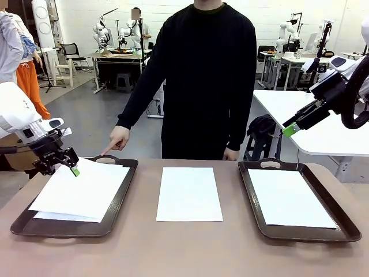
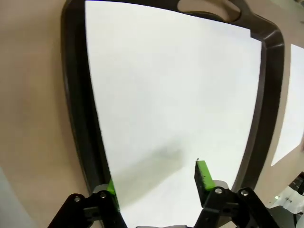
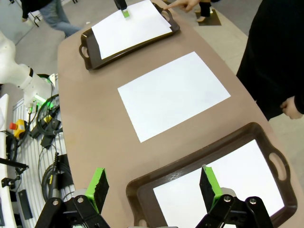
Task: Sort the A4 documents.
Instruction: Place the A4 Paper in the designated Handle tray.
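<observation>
Three of the A4 documents lay in a row across the worktop [image 1: 173,248], with a fourth under the leftmost. The top sheet [image 1: 83,190] sat in the left tray [image 1: 124,196], skewed against the tray's sides, and the edge of a lower sheet [image 1: 57,217] showed beneath it at the near left. The left pincer [image 1: 72,167] stood at the far left corner of that top sheet, one green pad at or just above the paper; contact could not be told from the front view. In the left wrist view, the left pincer [image 2: 156,183] had its fingers apart. The top sheet's left edge was raised between them, not clamped, inside the dark rim of the left tray [image 2: 78,118]. The middle sheet [image 1: 189,193] lay bare on the worktop between the trays, well apart from both pincers. The right sheet [image 1: 288,199] lay squarely in the right tray [image 1: 253,202]. The right pincer [image 1: 291,128] was raised above and beyond that tray's far side, clear of the paper. The right wrist view showed the right pincer [image 3: 154,185] with fingers wide apart and nothing between them. It looked down on the right tray [image 3: 142,185] and the right sheet [image 3: 228,175], with the middle sheet [image 3: 173,95] farther off. The person [image 1: 202,75] stood at the far side, one hand [image 1: 118,138] pointing a finger down at the far rim of the left tray.
</observation>
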